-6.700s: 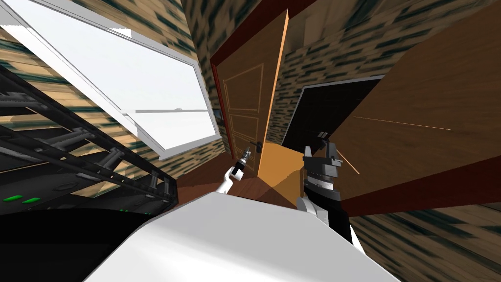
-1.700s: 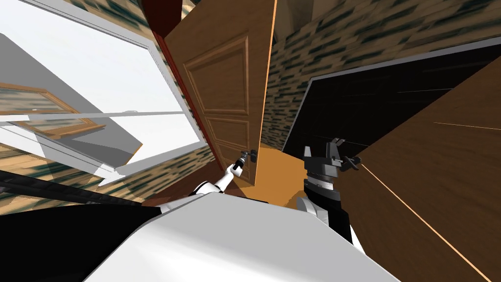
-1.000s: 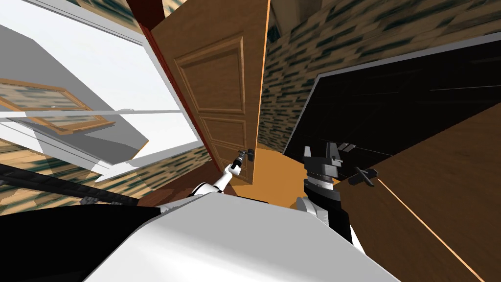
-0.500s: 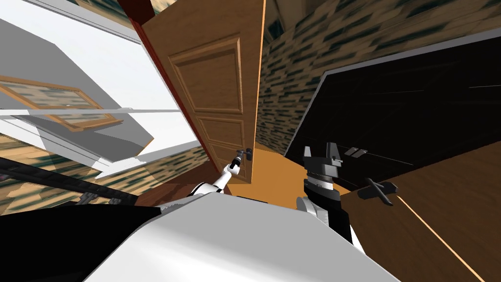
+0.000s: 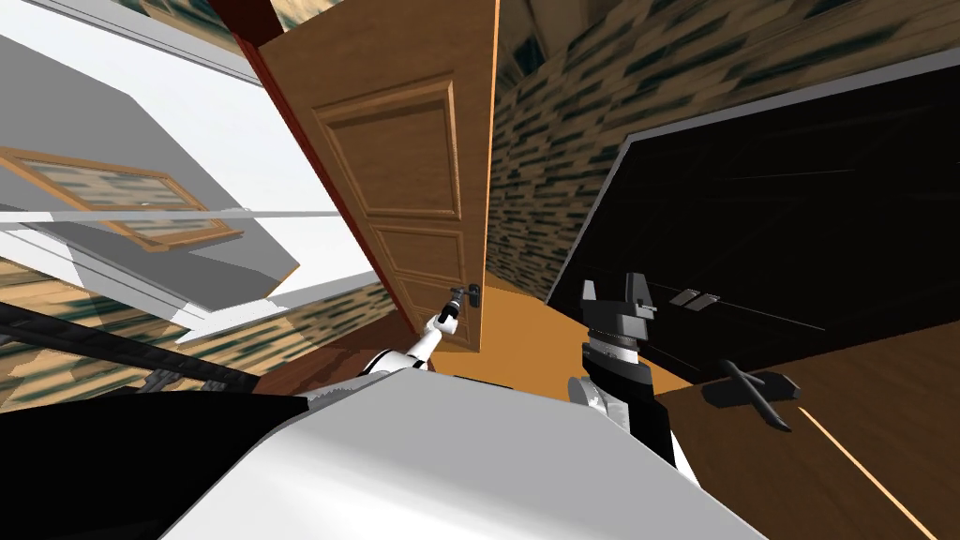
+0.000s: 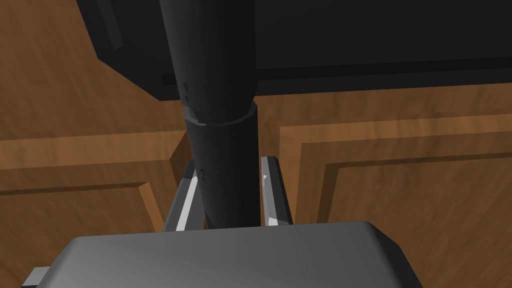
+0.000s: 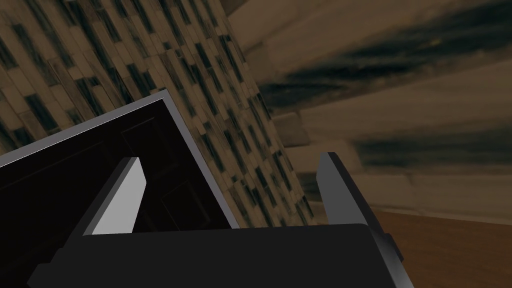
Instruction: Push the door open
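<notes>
The brown panelled door (image 5: 412, 178) stands swung open ahead, its free edge turned toward me. A dark lever handle (image 5: 472, 295) sits low on that edge. My left gripper (image 5: 457, 304) reaches up to it from a white forearm. In the left wrist view the left gripper (image 6: 227, 192) is shut on the dark handle (image 6: 220, 125), with a finger (image 6: 270, 190) pressing each side and the door's panels (image 6: 400, 165) close behind. My right gripper (image 5: 614, 289) is raised to the right of the door edge, and in its wrist view the right gripper (image 7: 230, 162) is open and holds nothing.
A second brown door (image 5: 872, 412) with a dark lever handle (image 5: 755, 387) lies close at the right. Beyond it is a grey-framed black area (image 5: 750, 187). A large white window (image 5: 169, 169) is at the left, and orange floor (image 5: 525, 328) shows past the door edge.
My view has turned and moved up to the door, which now stands wider and larger in view. The right-hand door's handle has slid down and right. The left gripper stays on the handle.
</notes>
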Robot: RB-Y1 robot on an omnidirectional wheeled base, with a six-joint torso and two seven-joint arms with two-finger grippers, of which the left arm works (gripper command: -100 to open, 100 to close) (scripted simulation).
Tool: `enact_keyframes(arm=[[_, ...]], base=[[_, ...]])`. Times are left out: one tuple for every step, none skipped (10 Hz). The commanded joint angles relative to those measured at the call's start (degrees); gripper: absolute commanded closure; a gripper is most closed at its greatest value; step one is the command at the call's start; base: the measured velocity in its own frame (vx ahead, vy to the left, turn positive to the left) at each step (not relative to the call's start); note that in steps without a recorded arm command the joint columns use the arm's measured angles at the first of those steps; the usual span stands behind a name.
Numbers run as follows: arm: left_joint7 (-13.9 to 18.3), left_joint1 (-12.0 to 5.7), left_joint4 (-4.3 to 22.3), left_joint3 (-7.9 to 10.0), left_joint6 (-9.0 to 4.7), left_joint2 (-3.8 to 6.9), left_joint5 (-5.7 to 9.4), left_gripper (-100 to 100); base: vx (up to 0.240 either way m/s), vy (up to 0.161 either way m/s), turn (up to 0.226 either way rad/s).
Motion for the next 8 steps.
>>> enact_keyframes(arm=[[-0.3, 0.16, -1.1, 0.87, 0.06, 0.6, 0.2, 100], [-0.4, 0.2, -1.1, 1.37, 0.06, 0.8, 0.32, 100], [-0.6, 0.26, -1.0, 1.96, 0.05, 1.0, 0.47, 100], [-0.8, 0.31, -1.0, 2.55, 0.05, 1.21, 0.62, 100], [-1.0, 0.37, -1.0, 3.2, 0.04, 1.43, 0.79, 100], [-1.2, 0.43, -0.9, 3.84, 0.04, 1.64, 0.95, 100], [-1.4, 0.49, -0.9, 4.53, 0.03, 1.85, 1.12, 100], [-1.6, 0.55, -0.9, 5.22, 0.02, 2.07, 1.3, 100]], base=[[0.17, -0.084, 0.05], [0.195, -0.104, 0.04], [0.21, -0.104, 0.056], [0.197, -0.109, 0.065], [0.176, -0.115, 0.076], [0.175, -0.114, 0.077], [0.187, -0.125, 0.06], [0.176, -0.121, 0.069]])
